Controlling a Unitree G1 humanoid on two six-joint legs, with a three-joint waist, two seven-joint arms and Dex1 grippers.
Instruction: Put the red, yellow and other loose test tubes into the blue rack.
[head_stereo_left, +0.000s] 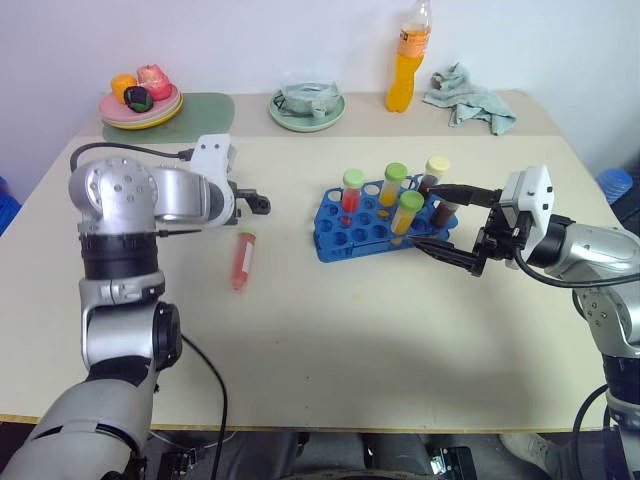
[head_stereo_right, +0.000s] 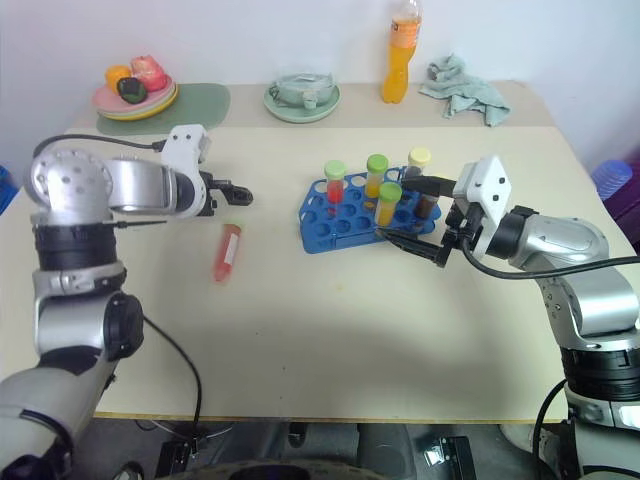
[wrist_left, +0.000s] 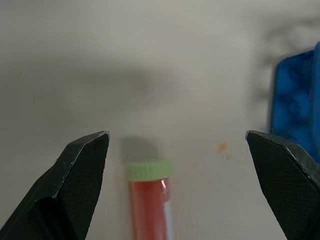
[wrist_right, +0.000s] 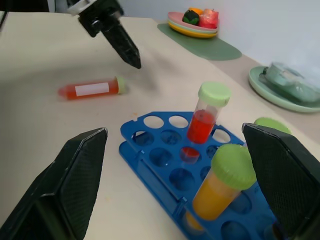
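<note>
A loose red test tube (head_stereo_left: 241, 260) with a green cap lies flat on the table, left of the blue rack (head_stereo_left: 340, 240). My left gripper (head_stereo_left: 255, 203) hangs open just above its capped end; in the left wrist view the cap (wrist_left: 150, 169) sits between the spread fingers (wrist_left: 82, 165), untouched. The rack holds several upright tubes: a red one (head_stereo_left: 351, 190), two yellow-orange ones (head_stereo_left: 393, 183) and dark ones at its right end. My right gripper (head_stereo_left: 425, 215) stands open at the rack's right end, its fingers either side of the rack's (wrist_right: 150, 150) tubes, gripping nothing.
At the table's back stand a plate of fruit (head_stereo_left: 140, 105) on a green mat (head_stereo_left: 205, 108), a green dish (head_stereo_left: 307, 108), an orange drink bottle (head_stereo_left: 408, 60) and a crumpled cloth (head_stereo_left: 470, 100). Bare tabletop runs in front of the rack.
</note>
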